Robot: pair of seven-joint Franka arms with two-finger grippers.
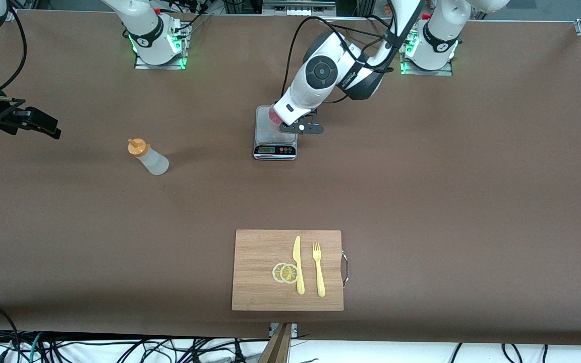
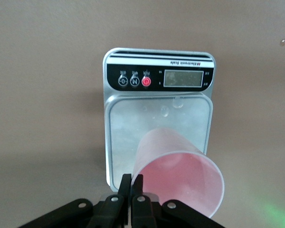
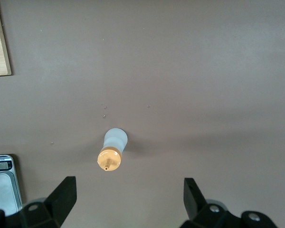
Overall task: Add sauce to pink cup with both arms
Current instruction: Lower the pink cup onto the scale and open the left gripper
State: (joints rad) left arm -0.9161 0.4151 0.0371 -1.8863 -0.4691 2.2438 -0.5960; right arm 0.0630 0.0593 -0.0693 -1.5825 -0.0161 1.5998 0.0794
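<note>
Pink cup (image 2: pixel 180 178), pinched by its rim in the left hand (image 2: pixel 131 190) over the kitchen scale (image 2: pixel 159 76), could tip on release, while the right hand (image 3: pixel 128 199), fingers spread wide, waits above the upright sauce bottle (image 1: pixel 148 156) on the bench (image 1: pixel 421 176).

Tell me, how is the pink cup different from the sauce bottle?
The pink cup is pink and open-topped; the sauce bottle is whitish with an orange cap. The cup is pinched by the left end effector over the scale; the bottle stands alone on the table. Both look see-through.
</note>
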